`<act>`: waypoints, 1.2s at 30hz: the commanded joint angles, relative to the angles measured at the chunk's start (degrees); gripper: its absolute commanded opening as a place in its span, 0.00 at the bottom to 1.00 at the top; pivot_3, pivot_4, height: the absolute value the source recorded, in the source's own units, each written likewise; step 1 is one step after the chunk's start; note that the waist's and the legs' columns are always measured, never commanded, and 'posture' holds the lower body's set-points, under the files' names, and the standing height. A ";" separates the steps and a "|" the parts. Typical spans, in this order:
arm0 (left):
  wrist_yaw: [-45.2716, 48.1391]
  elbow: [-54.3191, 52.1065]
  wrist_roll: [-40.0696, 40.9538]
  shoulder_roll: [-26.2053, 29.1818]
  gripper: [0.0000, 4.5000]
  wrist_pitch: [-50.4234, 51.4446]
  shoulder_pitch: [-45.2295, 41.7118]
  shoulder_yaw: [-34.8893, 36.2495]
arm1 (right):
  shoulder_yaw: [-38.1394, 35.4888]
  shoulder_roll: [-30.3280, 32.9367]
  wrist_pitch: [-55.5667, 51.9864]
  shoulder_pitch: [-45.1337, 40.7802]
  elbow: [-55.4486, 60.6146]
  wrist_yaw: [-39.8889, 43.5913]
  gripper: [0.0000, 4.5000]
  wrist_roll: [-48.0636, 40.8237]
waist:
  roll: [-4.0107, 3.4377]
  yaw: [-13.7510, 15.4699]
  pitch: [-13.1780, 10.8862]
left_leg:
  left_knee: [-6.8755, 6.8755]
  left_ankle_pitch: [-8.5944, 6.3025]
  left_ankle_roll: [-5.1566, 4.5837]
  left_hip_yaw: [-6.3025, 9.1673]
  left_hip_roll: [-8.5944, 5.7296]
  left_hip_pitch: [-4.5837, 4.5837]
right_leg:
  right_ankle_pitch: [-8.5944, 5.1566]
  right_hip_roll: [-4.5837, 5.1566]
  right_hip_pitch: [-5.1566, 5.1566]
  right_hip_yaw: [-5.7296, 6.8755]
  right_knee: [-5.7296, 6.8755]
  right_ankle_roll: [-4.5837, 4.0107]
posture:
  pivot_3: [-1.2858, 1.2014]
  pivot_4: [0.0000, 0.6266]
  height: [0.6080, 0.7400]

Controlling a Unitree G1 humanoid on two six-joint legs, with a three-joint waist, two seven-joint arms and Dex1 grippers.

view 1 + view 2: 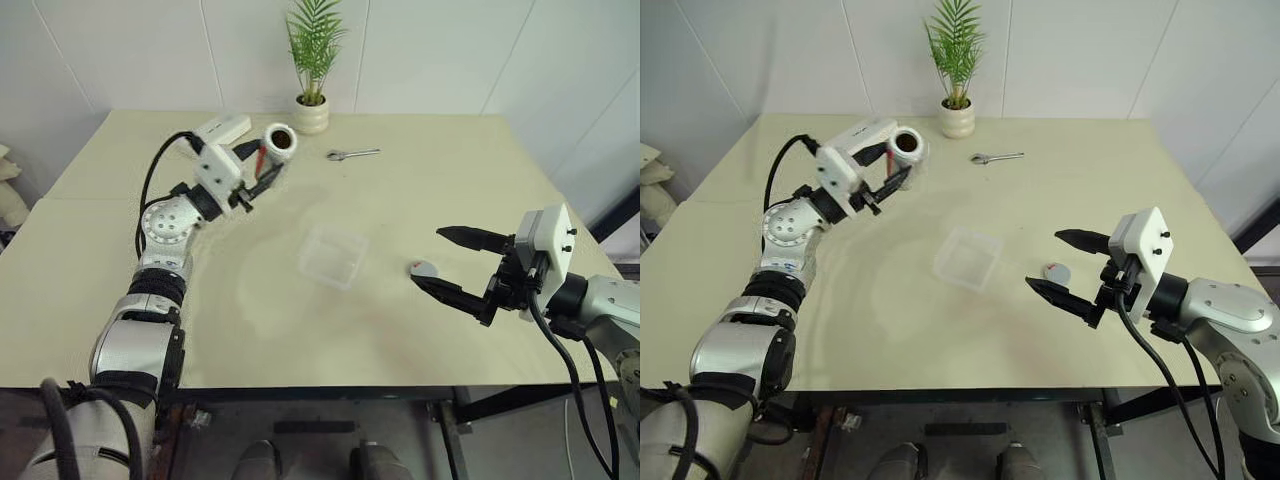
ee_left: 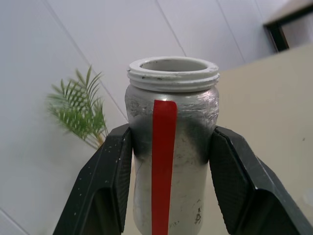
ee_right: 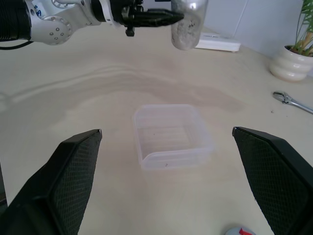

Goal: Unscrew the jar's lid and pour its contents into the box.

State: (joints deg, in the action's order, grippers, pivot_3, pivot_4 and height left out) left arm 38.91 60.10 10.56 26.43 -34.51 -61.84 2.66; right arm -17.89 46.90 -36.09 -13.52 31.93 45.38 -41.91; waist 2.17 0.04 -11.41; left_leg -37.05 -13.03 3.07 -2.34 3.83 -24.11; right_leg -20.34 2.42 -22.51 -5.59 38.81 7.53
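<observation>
My left gripper [image 1: 262, 164] is shut on the silvery jar [image 1: 278, 142], its black fingers [image 2: 105, 181] pressing either side of the red stripe. The jar hangs above the far left of the table with no lid on, and its open mouth is tilted toward my head. The inside of the mouth looks dark brown, but I cannot pick out the contents. The clear plastic box [image 1: 335, 231] sits mid-table, to the right of and nearer than the jar. The grey lid [image 1: 424, 268] with its red mark lies on the table right of the box. My right gripper [image 1: 427, 256] hovers open over the lid.
A white plant pot [image 1: 311, 115] stands at the table's back edge, and a metal wrench [image 1: 352, 154] lies to its right. A flat white case [image 1: 222, 128] lies behind my left arm. The table's front edge is close below my left arm.
</observation>
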 commanded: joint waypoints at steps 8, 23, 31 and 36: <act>-1.39 -14.41 13.91 3.65 0.44 41.73 4.24 12.23 | -1.28 1.02 0.96 -1.27 0.39 0.89 1.00 -0.99 | 0.00 -1.51 0.00 | -0.06 0.12 -0.14 0.10 0.00 0.00 | 0.22 -0.01 0.02 0.00 0.07 0.05 | 0.52 0.24 1.00; -4.84 -16.48 -4.50 8.62 0.44 36.89 4.80 0.34 | -2.03 1.63 2.11 -3.66 -3.71 5.60 1.00 -3.38 | 0.01 -1.68 -0.01 | 0.08 0.12 -0.15 0.13 -0.01 -0.02 | 0.28 -0.02 0.03 0.01 -0.18 0.04 | 0.52 0.24 1.00; -23.03 -8.31 -42.12 9.74 0.44 -5.79 -9.15 -26.27 | -0.77 0.85 2.78 -4.00 -3.98 5.10 1.00 -2.35 | 0.02 -0.14 -0.01 | 0.18 0.10 -0.19 0.01 0.00 -0.17 | 0.51 -0.01 0.04 -0.03 -0.79 0.13 | 0.52 0.24 1.00; -36.51 -4.08 -56.35 8.40 0.44 -16.07 -16.43 -35.40 | -0.33 0.54 2.81 -3.82 -3.59 4.57 1.00 -1.86 | 0.02 -0.21 -0.01 | 0.19 -0.13 -0.52 -0.38 -0.01 -0.25 | 0.63 0.03 0.05 -0.32 -1.23 0.35 | 0.52 0.24 1.00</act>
State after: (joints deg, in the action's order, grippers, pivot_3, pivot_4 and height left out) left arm 7.23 55.27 -41.32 34.49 -47.90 -76.53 -30.70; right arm -17.78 47.42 -34.65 -17.17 26.92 50.31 -43.87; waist 2.19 -0.18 -11.43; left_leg -36.86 -13.19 2.52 -2.82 3.83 -24.35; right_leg -19.70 2.45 -22.51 -6.01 37.56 7.90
